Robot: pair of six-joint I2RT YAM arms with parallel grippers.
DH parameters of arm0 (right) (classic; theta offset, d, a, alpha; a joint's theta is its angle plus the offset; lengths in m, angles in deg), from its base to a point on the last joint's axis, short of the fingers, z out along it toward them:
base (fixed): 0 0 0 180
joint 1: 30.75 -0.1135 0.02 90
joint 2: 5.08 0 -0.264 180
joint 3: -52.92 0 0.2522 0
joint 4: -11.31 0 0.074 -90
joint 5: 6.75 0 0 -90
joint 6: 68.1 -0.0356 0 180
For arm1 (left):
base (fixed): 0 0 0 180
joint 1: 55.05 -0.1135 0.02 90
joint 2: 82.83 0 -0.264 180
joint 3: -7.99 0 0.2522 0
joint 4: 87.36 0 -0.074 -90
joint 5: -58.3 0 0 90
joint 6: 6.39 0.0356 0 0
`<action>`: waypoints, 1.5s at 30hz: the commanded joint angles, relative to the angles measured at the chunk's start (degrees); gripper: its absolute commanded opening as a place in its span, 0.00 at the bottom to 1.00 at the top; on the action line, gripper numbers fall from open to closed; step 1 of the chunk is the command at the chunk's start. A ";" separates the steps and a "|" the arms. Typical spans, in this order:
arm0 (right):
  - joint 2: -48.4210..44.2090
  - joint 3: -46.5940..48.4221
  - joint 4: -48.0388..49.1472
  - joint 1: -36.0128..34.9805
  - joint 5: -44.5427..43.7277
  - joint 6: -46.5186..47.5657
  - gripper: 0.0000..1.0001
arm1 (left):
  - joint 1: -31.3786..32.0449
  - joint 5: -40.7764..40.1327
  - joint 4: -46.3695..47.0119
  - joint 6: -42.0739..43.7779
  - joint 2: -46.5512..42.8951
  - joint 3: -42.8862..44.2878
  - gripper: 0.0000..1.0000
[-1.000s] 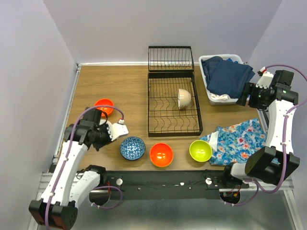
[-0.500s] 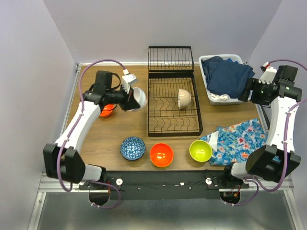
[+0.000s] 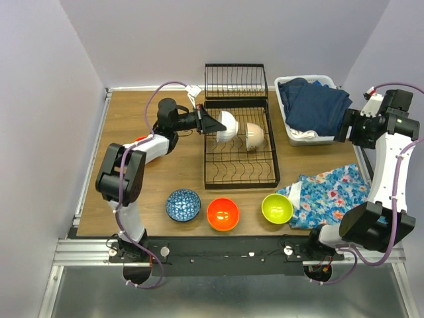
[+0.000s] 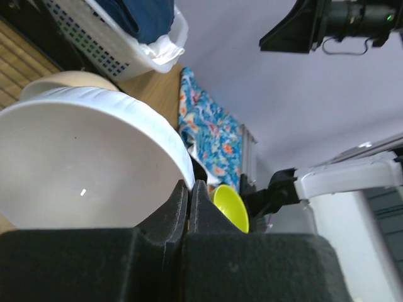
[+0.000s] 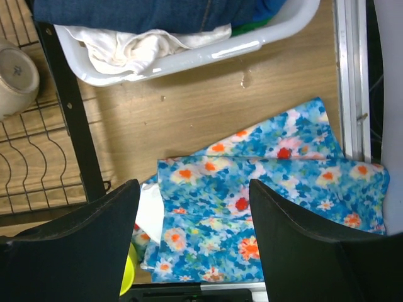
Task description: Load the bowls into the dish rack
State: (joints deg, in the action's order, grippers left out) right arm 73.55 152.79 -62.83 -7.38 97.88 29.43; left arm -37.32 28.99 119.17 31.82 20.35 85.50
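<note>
L gripper (image 4: 189,195) clamped tight on white bowl (image 4: 82,157) rim.

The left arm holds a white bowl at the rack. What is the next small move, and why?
Probably lower the white bowl into the slots of the dish rack, just left of the cream bowl, then release. The left jaws are shut on its rim, and it appears to hang on edge over the rack, not yet seated.

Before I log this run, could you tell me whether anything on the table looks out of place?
Only the blue floral cloth: it lies rumpled outside the laundry tub, beside the lime bowl.
</note>
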 commanded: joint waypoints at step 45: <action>-0.41 0.20 -8.79 0.53 -14.28 5.92 0.78 | 5.91 -7.78 55.68 -40.32 39.82 17.38 0.00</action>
State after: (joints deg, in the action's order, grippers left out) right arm 73.13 153.34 -70.06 -7.38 85.14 34.04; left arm -32.16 22.30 157.84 -8.84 56.15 102.46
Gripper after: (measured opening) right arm 0.779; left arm 0.016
